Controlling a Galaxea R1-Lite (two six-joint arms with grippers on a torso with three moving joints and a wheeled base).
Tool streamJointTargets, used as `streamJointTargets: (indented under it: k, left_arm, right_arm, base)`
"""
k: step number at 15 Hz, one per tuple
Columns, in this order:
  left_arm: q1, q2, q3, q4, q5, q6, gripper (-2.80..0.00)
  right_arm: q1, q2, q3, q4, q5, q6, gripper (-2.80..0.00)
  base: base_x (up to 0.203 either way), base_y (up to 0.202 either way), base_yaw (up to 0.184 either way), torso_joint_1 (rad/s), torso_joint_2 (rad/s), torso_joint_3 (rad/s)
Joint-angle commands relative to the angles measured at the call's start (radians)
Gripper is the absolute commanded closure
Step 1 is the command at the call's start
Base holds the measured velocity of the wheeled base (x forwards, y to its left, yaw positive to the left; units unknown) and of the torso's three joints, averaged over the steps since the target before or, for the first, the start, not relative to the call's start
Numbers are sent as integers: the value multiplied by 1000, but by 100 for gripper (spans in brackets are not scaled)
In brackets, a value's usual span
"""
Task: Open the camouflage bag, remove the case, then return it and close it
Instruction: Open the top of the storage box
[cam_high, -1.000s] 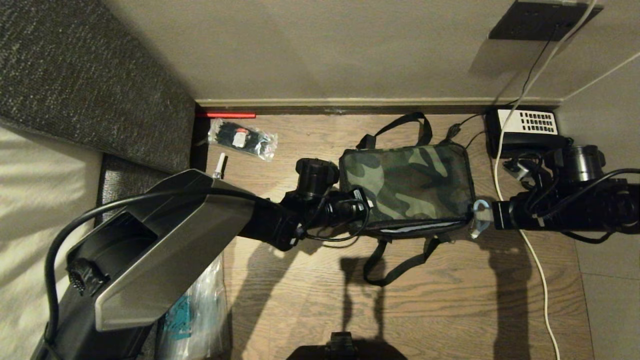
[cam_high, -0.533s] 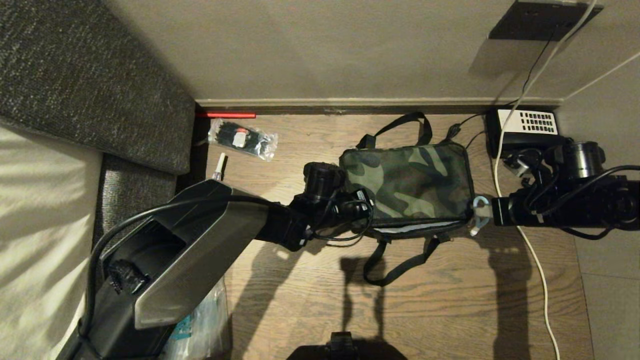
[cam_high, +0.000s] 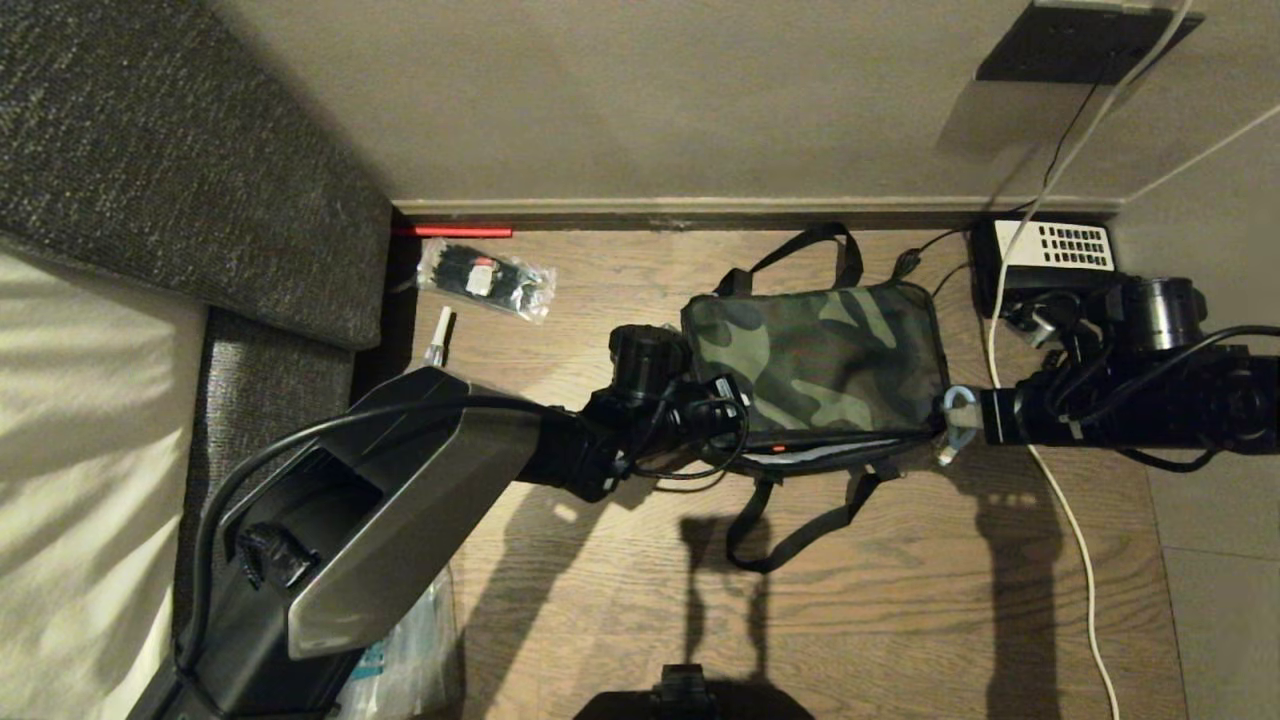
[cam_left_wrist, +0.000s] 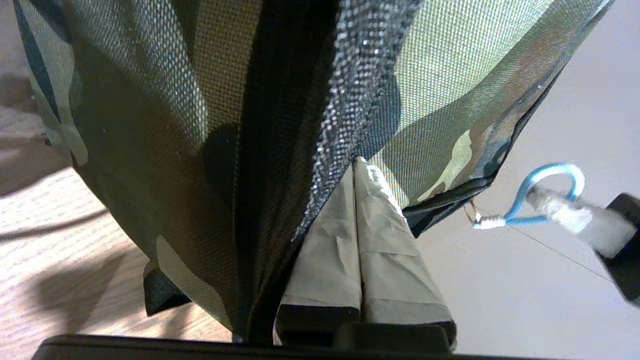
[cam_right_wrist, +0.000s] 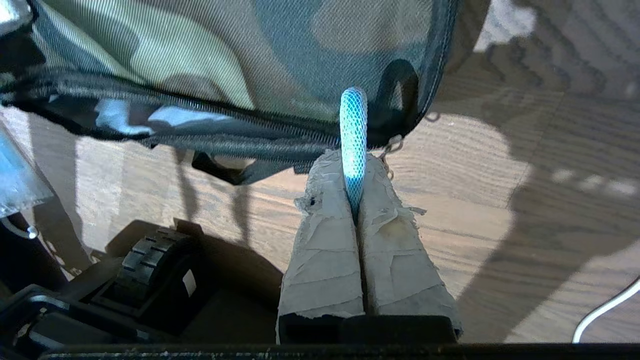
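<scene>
Bag (cam_high: 815, 365): on the floor near the wall, long axis left-right, lid up, front seam slightly gaping.
Left pincer (cam_left_wrist: 356, 167): clenched on the bag's left end.
Right pincer (cam_right_wrist: 354, 200): clenched on the blue loop (cam_right_wrist: 353, 135) at the bag's right end.

The wooden floor (cam_high: 900, 560) carries the camouflage bag (cam_high: 815, 355), telephone (cam_high: 1050, 255) and clear packet (cam_high: 485, 275).

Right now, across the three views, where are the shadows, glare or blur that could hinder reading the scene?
Head view: hard light throws dark arm shadows on the brown wooden floor below the boxy green-camouflage bag. Left wrist view: the light-blue zipper loop is soft-focus, with the bag fabric close up. Right wrist view: the same loop glares bright, with heavy shadow across the floor.
</scene>
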Motion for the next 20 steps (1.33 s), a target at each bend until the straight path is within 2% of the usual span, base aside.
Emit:
streamJointTargets:
  k: [1,7,16,20]
  left_arm:
    - [0,2,24,5,2,-4,0]
    - [-2,-14,48,5,0,-4,0]
    - [0,-28,65,5,0,-3,0]
    - [0,-28,65,5,0,2,0]
  right_arm:
    - [0,11,-27,-2,2,-1,0]
    - [-12,24,-109,54,-10,-1,0]
    - [-92,62,-263,165,-70,-12,0]
    - [-106,100,-341,195,-71,-11,0]
  base:
    - [0,0,0,0,0,0]
    - [0,0,0,0,0,0]
    - [0,0,0,0,0,0]
    - [0,0,0,0,0,0]
